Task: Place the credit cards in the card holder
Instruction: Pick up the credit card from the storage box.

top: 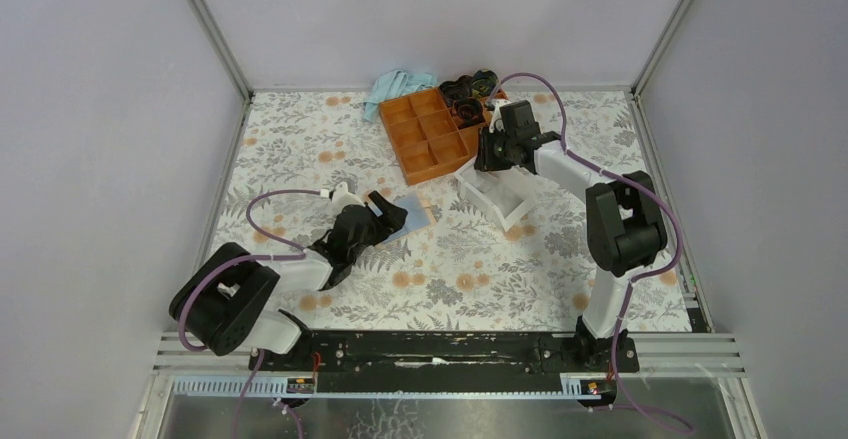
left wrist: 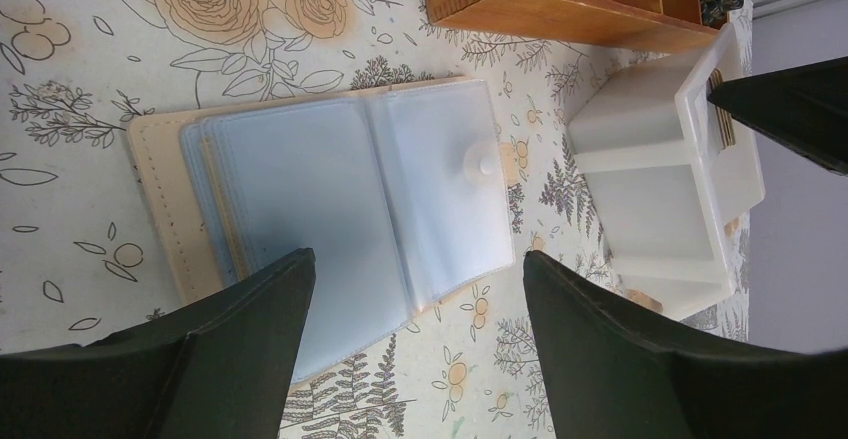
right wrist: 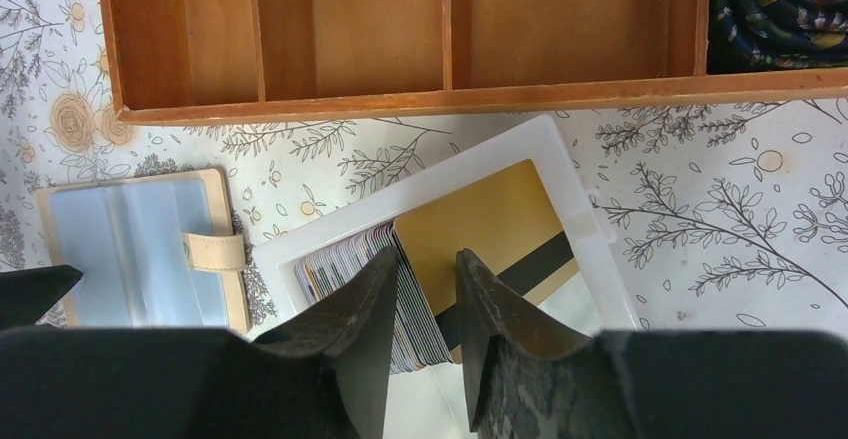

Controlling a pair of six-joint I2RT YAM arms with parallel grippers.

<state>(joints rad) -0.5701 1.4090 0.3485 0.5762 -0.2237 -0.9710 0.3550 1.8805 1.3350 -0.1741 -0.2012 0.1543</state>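
Observation:
The card holder (top: 414, 211) (left wrist: 340, 179) (right wrist: 140, 249) lies open on the floral table, tan with clear bluish sleeves and a closure tab. My left gripper (top: 388, 215) (left wrist: 415, 259) hovers open just above its near edge and holds nothing. The credit cards (right wrist: 340, 254) stand as a stack in a white box (top: 500, 197) (right wrist: 440, 174), with a gold card (right wrist: 490, 214) bearing a black stripe at the front. My right gripper (top: 493, 159) (right wrist: 426, 257) reaches into the box. Its jaws stand narrowly apart, one finger on each side of the front cards.
An orange compartment tray (top: 432, 131) (right wrist: 400, 99) sits just behind the white box. A light blue cloth (top: 397, 86) and dark patterned items (top: 470, 89) lie at the back wall. The white box (left wrist: 650, 189) stands right of the card holder.

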